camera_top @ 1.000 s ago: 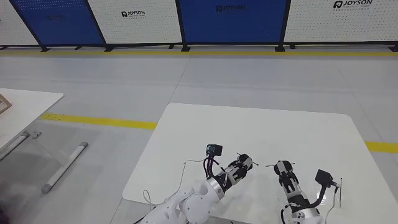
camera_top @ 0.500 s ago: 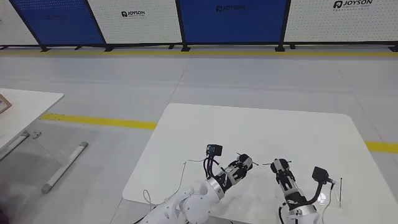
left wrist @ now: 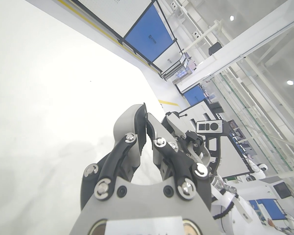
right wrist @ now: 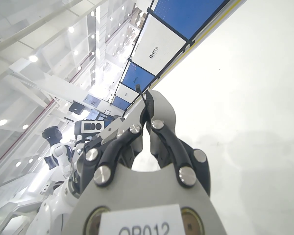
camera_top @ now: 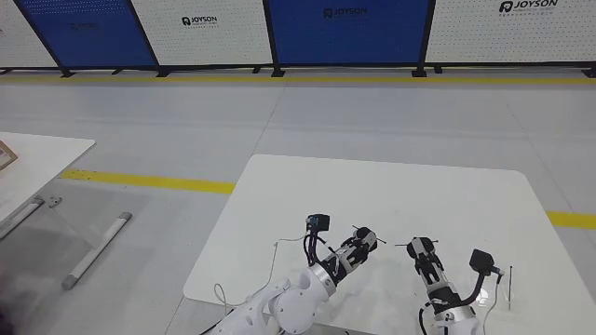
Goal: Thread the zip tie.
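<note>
A thin black zip tie (right wrist: 139,89) sticks out past the fingertips of my right gripper (right wrist: 147,99), which is shut on it. In the top view that gripper (camera_top: 416,244) sits well above the white table (camera_top: 391,186) near its front edge, with the tie's short end (camera_top: 402,245) pointing toward my left gripper (camera_top: 365,235) a small gap away. My left gripper (left wrist: 146,113) is shut on another thin black zip tie. Past it the left wrist view shows the right arm's gripper (left wrist: 176,123).
The table's far half lies bare and white. A thin wire (camera_top: 277,256) runs along the table's left front edge, and a thin rod (camera_top: 509,288) stands by the right arm. Another white table (camera_top: 37,163) is far left, and blue and white panels (camera_top: 345,14) line the back.
The right arm has shifted slightly left, toward the left gripper. The left gripper has barely moved. Both stay shut.
</note>
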Available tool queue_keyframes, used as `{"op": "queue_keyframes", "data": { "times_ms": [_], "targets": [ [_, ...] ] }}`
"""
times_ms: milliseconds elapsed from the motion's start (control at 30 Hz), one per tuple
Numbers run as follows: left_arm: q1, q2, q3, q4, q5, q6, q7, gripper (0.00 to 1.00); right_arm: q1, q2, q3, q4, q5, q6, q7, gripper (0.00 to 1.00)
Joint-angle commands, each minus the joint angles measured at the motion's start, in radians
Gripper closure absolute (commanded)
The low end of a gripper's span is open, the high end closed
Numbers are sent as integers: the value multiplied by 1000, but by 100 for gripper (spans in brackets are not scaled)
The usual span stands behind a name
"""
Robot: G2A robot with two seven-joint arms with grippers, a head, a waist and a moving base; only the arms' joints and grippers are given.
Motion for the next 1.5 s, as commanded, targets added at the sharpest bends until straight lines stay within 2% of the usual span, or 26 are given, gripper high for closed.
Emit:
{"op": "queue_keyframes", "data": {
  "times_ms": [0,267,600,933,1467],
  "targets": [
    [0,0,0,0,1,0,-1,100,0,0,0,0,0,0,0,100],
    [0,0,0,0,1,0,-1,100,0,-1,1,0,0,1,3,100],
    [0,0,0,0,1,0,-1,100,25,-25,-8,9,-6,20,50,100],
    [0,0,0,0,1,0,-1,100,26,-27,-6,11,-5,22,54,100],
    [0,0,0,0,1,0,-1,100,32,-56,9,20,-19,27,84,100]
  ]
}}
